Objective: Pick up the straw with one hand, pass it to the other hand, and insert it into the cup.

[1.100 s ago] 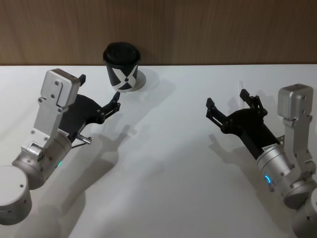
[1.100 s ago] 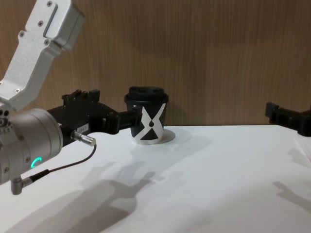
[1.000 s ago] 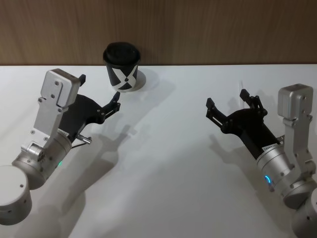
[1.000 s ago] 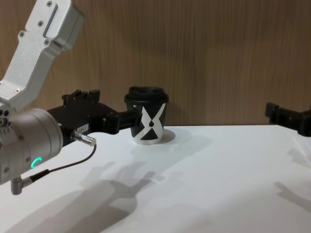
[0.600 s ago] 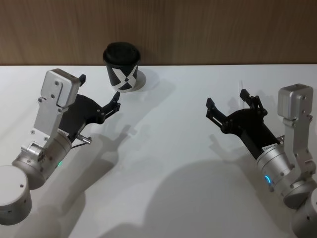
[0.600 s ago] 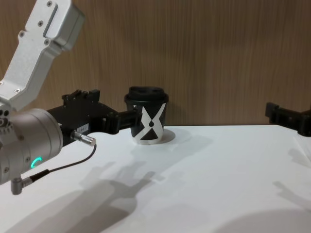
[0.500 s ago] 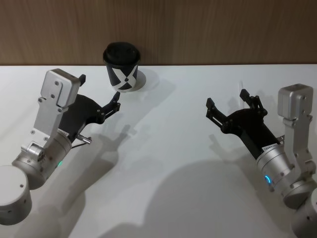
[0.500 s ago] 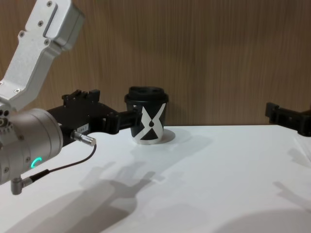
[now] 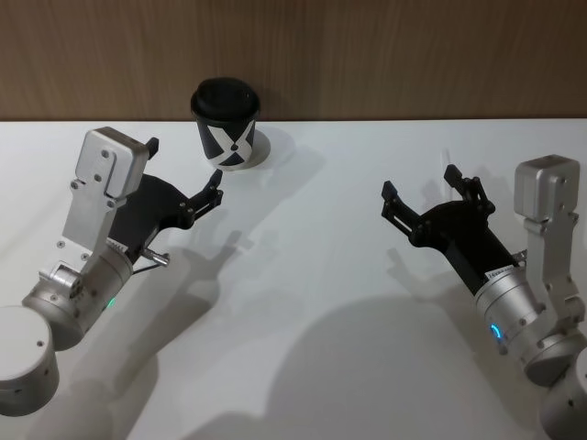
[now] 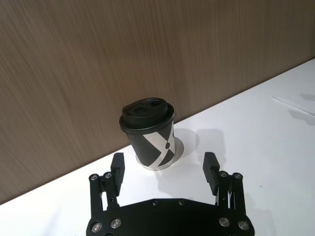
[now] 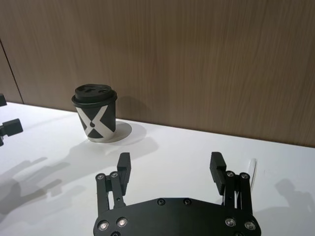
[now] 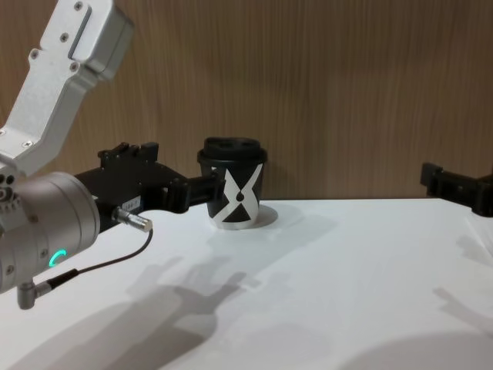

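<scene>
The black cup (image 9: 226, 119) with a black lid and a white X stands at the back of the white table, close to the wood wall. My left gripper (image 9: 186, 163) hovers open just short of the cup (image 10: 147, 130), which shows between and beyond its fingers; nothing is held. On the right, my right gripper (image 9: 420, 181) is also open, holding nothing. The thin white straw (image 11: 253, 169) lies flat on the table just beyond the right gripper's (image 11: 170, 162) far finger. From the left wrist view the straw (image 10: 293, 105) is a pale line far to the side.
The cup (image 12: 235, 185) casts a grey round shadow (image 12: 266, 218). A wood-panel wall (image 9: 385, 55) closes the table's back edge. A black cable with a silver plug (image 12: 131, 220) hangs by the left wrist. Bare white table (image 9: 312, 257) lies between the two arms.
A broad shadow has spread over the near part of the table. Both arms, the cup and the straw stay where they were.
</scene>
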